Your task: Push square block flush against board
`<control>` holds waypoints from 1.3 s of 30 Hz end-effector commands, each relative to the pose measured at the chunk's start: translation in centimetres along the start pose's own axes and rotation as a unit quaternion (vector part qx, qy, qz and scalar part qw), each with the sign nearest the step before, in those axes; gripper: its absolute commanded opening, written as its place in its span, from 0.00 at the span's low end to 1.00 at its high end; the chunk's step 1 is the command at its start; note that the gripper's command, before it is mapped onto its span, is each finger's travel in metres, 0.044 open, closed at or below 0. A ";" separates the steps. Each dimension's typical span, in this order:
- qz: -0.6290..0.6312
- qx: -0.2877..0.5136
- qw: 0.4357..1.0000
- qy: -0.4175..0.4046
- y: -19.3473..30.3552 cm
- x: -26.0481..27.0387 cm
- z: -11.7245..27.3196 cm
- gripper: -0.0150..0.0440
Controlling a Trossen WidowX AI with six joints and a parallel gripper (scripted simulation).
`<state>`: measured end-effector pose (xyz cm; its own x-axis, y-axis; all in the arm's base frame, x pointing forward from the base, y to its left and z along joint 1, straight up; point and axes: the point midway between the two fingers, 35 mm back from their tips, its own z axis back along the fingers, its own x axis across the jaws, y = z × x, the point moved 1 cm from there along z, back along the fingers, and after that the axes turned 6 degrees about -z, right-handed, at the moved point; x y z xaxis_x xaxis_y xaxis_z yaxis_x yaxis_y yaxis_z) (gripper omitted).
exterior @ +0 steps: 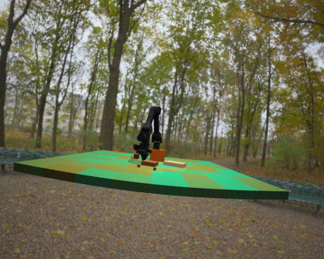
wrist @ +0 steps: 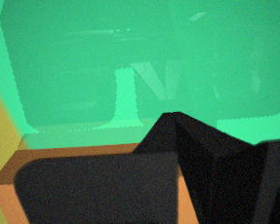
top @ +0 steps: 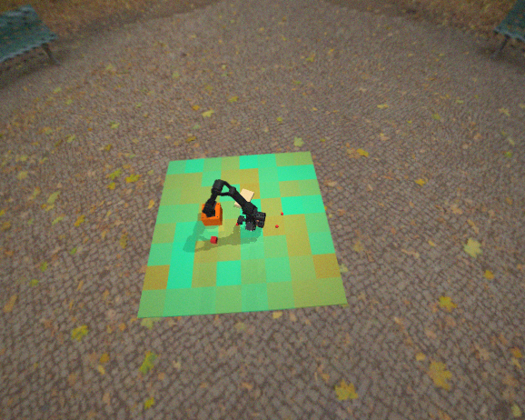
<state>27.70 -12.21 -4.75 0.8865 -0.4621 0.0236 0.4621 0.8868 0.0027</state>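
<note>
The board (top: 246, 195) (exterior: 175, 164), a pale wooden slab, lies flat beside the arm. The square block (exterior: 149, 163) (wrist: 3, 168) is brown-orange and lies flat, with a gap between it and the board in the exterior view; the arm hides it in the top view. My gripper (top: 252, 228) (exterior: 144, 159) (wrist: 171, 121) is shut and empty. Its tips are close to the block's far upper edge in the exterior view. In the wrist view the fingers cover part of the block. I cannot tell whether they touch it.
The arm's orange base (top: 212, 218) (exterior: 157, 155) stands behind the block in the exterior view. A red cube (top: 213, 240) (exterior: 136, 156) lies near the base. Small red pieces lie nearby, one (top: 282, 214) (exterior: 154, 169) and another (top: 277, 226) (exterior: 138, 166).
</note>
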 end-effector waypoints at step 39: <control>-0.002 0.003 1.000 0.000 3.9 0.0 0.0 0.25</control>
<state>29.44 -9.25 -4.61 0.8838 -0.4670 0.0305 0.4671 0.8842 0.0035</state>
